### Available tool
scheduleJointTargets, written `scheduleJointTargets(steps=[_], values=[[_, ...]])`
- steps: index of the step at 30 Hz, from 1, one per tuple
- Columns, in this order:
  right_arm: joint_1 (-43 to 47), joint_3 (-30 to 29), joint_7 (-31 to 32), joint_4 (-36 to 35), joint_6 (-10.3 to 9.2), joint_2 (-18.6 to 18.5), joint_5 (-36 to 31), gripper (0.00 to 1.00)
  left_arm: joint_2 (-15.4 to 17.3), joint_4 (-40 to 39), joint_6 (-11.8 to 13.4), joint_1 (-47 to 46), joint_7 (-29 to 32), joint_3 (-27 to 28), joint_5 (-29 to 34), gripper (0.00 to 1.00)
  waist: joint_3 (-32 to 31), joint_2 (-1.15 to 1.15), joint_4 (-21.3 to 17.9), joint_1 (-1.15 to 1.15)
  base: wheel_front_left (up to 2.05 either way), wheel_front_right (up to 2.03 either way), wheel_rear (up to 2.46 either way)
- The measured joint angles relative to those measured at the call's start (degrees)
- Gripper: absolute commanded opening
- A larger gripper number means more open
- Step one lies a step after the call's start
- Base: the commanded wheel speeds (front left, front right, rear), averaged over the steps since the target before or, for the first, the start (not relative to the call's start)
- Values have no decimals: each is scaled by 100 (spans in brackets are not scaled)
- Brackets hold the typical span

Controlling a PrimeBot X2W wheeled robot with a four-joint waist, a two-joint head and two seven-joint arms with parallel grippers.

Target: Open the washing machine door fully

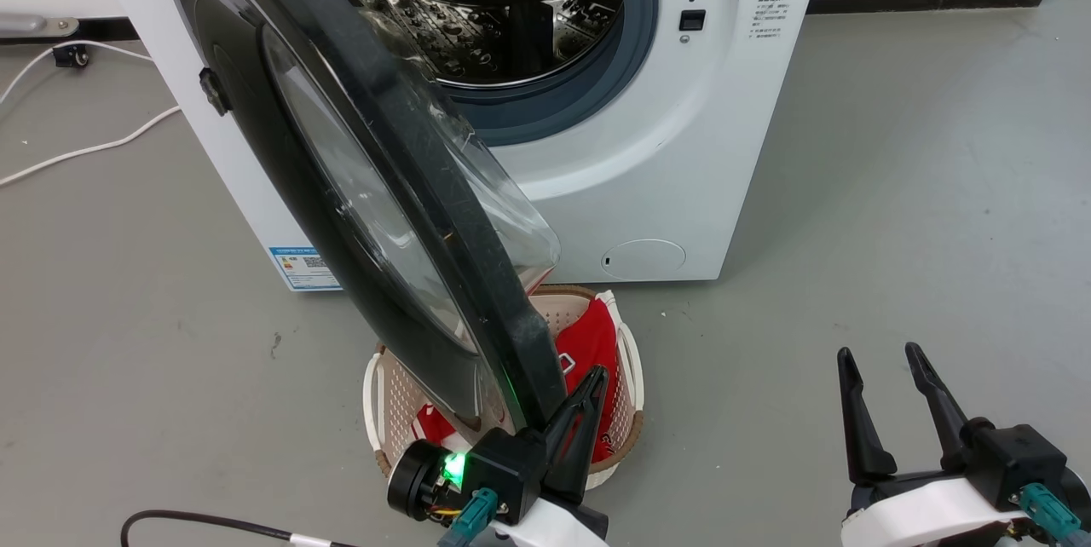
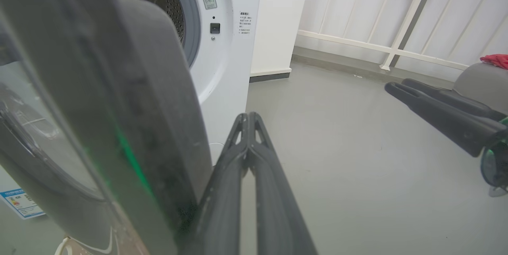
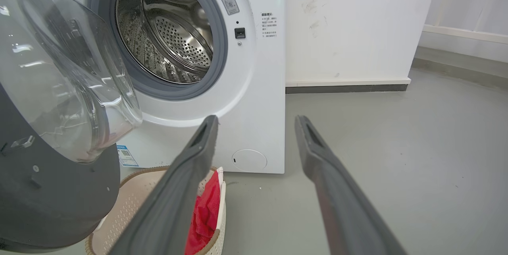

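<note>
The washing machine [image 1: 682,146] stands with its steel drum [image 1: 494,2] exposed. The washing machine door [image 1: 499,317] is swung partway out, its black rim edge-on to the head view and its glass bowl [image 3: 59,80] bulging toward the drum. My left gripper [image 1: 597,372] is shut with nothing in it, lying along the inner side of the door's lower rim [image 2: 119,88]; its fingers [image 2: 248,116] seem to touch the rim near their base. Off to the right, my right gripper [image 1: 880,353] is open over bare floor, clear of the door, fingers [image 3: 256,122] pointing at the machine's front.
A beige perforated basket [image 1: 631,377] with red cloth [image 1: 588,342] sits on the floor under the door's lower edge. White cables [image 1: 85,146] lie at the left, a black cable [image 1: 196,520] at the bottom left. A white railing [image 2: 397,28] stands to the right.
</note>
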Motion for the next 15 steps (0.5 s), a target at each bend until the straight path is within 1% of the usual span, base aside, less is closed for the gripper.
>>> scheduleJointTargets(steps=[4, 9, 15], values=[[-1, -7, -14, 30, 0, 0, 35, 100, -8, 103, 169, -48, -49, -27, -99, 0, 15, 0, -6, 0, 0, 0, 0], [-3, -15, -15, 56, 0, 0, 38, 100, -23, 197, 314, -96, -102, -51, -180, 0, 9, 0, 29, 0, 0, 0, 0], [-2, -66, -10, 82, 0, 0, 21, 100, -24, 135, 422, -90, -127, -75, -186, 0, -53, 0, 138, 0, 0, 0, 0]])
